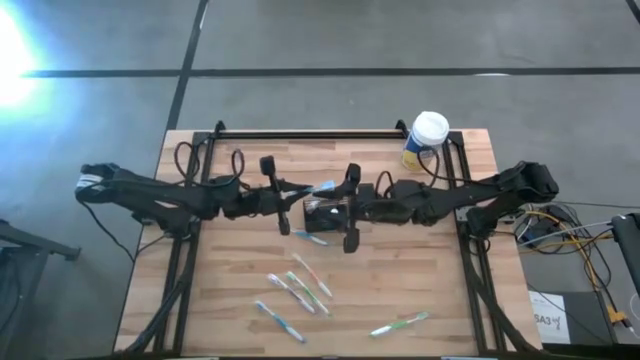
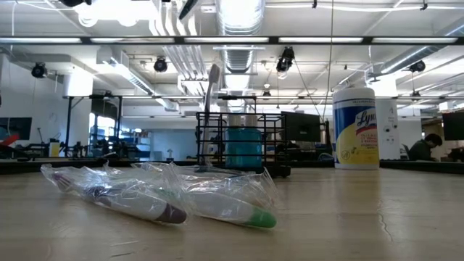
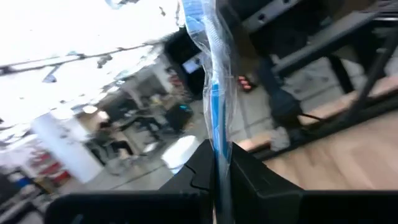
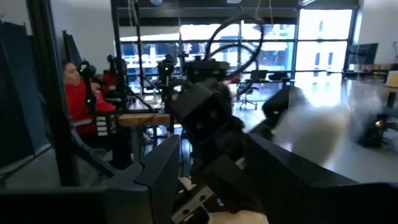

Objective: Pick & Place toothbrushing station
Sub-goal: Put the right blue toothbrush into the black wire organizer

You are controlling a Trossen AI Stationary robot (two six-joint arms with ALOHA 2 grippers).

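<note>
1. Seen from above, two dark arms reach inward over a wooden table (image 1: 240, 300) and meet near its middle, above the toothbrushing station (image 1: 325, 211), a small black slotted box.

2. The left gripper (image 1: 300, 193) sits just left of the station. Its fingers (image 3: 205, 171) are pinched nearly together on a blue toothbrush in clear wrapping (image 3: 214, 106), which rises between them in the left wrist view. The brush's free end points toward the right gripper, probably so it can be handed over.

3. The right gripper (image 1: 352, 212) is high above the station's right side. Its fingers are part open near the brush's free end, likely to take it.

4. Several more wrapped toothbrushes (image 1: 300, 285) lie loose on the near part of the table. Two of them fill the foreground of the low view (image 2: 167, 199), with the station standing farther back.

5. A yellow canister with a white cap (image 1: 427, 138) stands at the far right corner, well apart from the work.
</note>
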